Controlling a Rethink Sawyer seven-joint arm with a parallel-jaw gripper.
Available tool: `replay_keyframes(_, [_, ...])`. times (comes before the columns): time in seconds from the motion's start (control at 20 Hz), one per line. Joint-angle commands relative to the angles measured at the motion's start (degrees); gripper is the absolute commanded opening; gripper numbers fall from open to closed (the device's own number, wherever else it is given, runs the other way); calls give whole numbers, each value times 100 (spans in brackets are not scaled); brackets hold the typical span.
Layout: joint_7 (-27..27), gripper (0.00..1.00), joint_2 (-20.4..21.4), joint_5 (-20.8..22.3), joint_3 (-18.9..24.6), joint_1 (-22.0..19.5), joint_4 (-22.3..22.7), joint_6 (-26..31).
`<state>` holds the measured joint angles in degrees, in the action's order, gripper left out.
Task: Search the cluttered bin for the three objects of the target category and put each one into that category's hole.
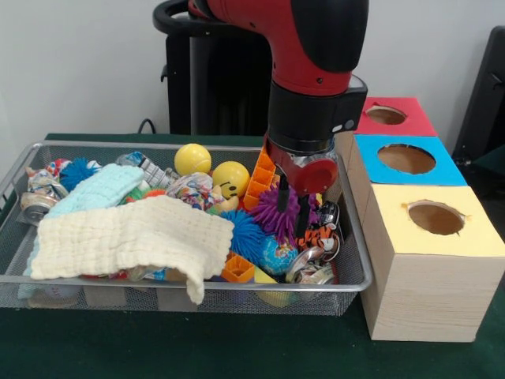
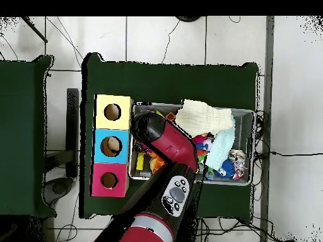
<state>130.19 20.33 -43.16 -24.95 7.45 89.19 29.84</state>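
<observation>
A white wall backs the green worktop (image 1: 237, 351). From the front, the tool (image 1: 293, 207) hangs with fingers spread astride the purple spiky ball (image 1: 278, 215) in the wire bin (image 1: 357, 268); descend straight, then pinch. From overhead, the arm (image 2: 165, 144) hides it; three holed boxes (image 2: 111, 145) touch the bin.

Wire-mesh bin (image 1: 357, 272) heaped with toys, a cream cloth (image 1: 130, 237) draped over its front rim; red (image 1: 386, 115), blue (image 1: 406, 159) and yellow (image 1: 435, 218) holes, something tan showing in the blue one, alongside.
</observation>
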Motion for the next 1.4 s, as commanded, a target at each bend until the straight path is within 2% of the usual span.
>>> replay_keyframes(0.05, [1518,100,-282,49,304,-31,-26,447])
replay_keyframes(0.7, [1486,100,-203,-148,602,6,394,149])
replay_keyframes(1.1, [1552,100,113,-138,492,196,832,251])
replay_keyframes(1.4, [1538,100,123,-240,568,188,967,46])
